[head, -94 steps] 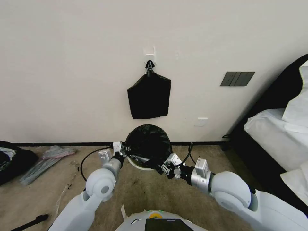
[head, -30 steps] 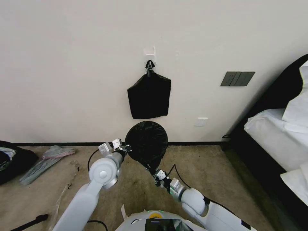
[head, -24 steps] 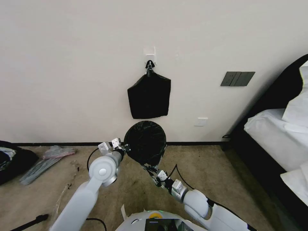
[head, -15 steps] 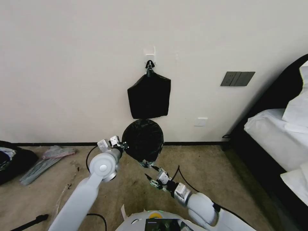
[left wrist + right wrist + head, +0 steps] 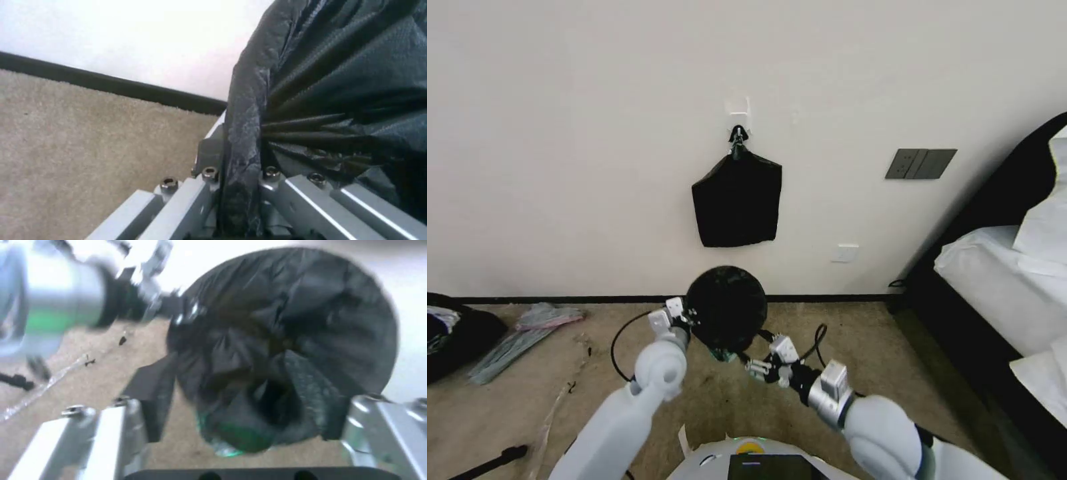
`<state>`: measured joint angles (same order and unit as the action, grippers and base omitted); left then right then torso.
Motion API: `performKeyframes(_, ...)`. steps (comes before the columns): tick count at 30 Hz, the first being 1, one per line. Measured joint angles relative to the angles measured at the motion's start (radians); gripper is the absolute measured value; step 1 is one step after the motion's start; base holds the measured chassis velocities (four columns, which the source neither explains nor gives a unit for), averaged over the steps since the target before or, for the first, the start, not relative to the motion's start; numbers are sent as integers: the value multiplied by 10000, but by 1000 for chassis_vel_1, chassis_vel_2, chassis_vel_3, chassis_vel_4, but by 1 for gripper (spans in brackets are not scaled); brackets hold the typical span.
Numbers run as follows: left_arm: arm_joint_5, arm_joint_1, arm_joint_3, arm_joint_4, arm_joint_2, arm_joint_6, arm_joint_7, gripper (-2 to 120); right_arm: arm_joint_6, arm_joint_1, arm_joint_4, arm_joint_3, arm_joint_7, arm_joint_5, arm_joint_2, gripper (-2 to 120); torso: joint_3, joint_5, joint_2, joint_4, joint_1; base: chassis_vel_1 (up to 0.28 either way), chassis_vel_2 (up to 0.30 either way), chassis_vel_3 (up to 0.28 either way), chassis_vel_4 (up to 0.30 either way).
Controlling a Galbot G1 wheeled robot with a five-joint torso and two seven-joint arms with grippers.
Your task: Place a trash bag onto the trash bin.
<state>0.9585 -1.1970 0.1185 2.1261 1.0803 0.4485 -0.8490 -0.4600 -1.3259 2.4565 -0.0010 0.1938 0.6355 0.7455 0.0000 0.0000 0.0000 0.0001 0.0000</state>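
Black crinkly trash bag (image 5: pixel 725 308) now covering trash bin (image 5: pixel 719 353); left gripper (image 5: pixel 684 315) jaws clamping its rim at nine o'clock; right gripper (image 5: pixel 758 366), jaws apart, having released, hovering at five o'clock; lining appearing nearly complete.

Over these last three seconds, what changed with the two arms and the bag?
The right gripper let go of the trash bag a moment ago and is now closing again just in front of it. The left gripper stays clamped on the bag's edge and shifted slightly right and down, the bag with it. The trash bin now shows just a greenish patch under the bag. The hanging bag bundle is unchanged.
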Motion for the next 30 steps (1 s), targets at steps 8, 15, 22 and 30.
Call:
performKeyframes(8, -1485, -563, -736, 353, 158, 69, 365, 0, -2239, 2230, -633, -841, 2291, 2620, 347, 32, 0, -1, 0, -1, 1, 0, 0, 0, 0)
performKeyframes(15, -2021, -743, -854, 365, 348, 46, 422, 0, -2584, 4449, -1949, -2727, 3293, 3413, 995, 4, 0, -1, 0, 1, 0, 0, 0, 0, 0)
performKeyframes(22, -2524, -801, -1044, 319, 563, 22, 416, 0, -2575, 5473, -3138, -3872, 4074, 3637, 1520, 0, 0, -1, 0, -1, 0, 0, 0, 0, 0)
performKeyframes(30, -3097, -666, -1249, 145, 583, 22, 395, 0, -2556, 6143, -4659, -4945, 5094, 3569, 2375, 0, 1, -2, 0, -1, 0, 0, 0, 0, 0)
